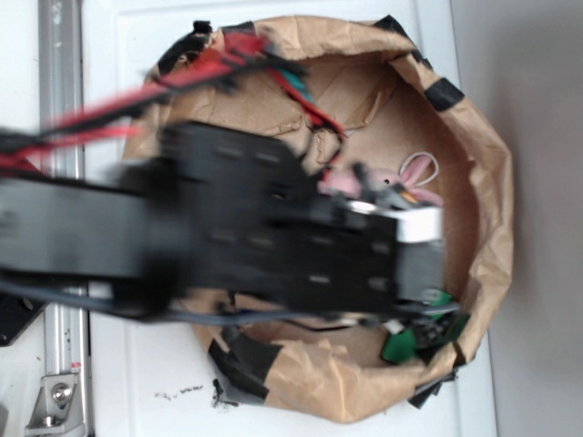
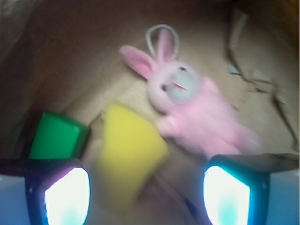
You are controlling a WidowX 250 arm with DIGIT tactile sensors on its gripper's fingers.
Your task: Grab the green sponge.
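Robot test bench, lab-like: black robot arm (image 1: 228,241) with loose red wires (image 1: 196,73) over white tabletop (image 1: 137,382); metal rail (image 1: 62,91) at edge; taped brown-paper basin (image 1: 492,182) holding pink toy rabbit (image 2: 187,103).

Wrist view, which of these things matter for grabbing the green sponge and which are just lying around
Belongs to the job:
green sponge, lower left
gripper, open, holding nothing

Just lying about:
yellow sponge, between the fingers' line
pink bunny
paper-lined bin holding them all

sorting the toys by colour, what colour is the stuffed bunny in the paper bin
Pink, with a paler muzzle. The stuffed bunny shows best in the wrist view.
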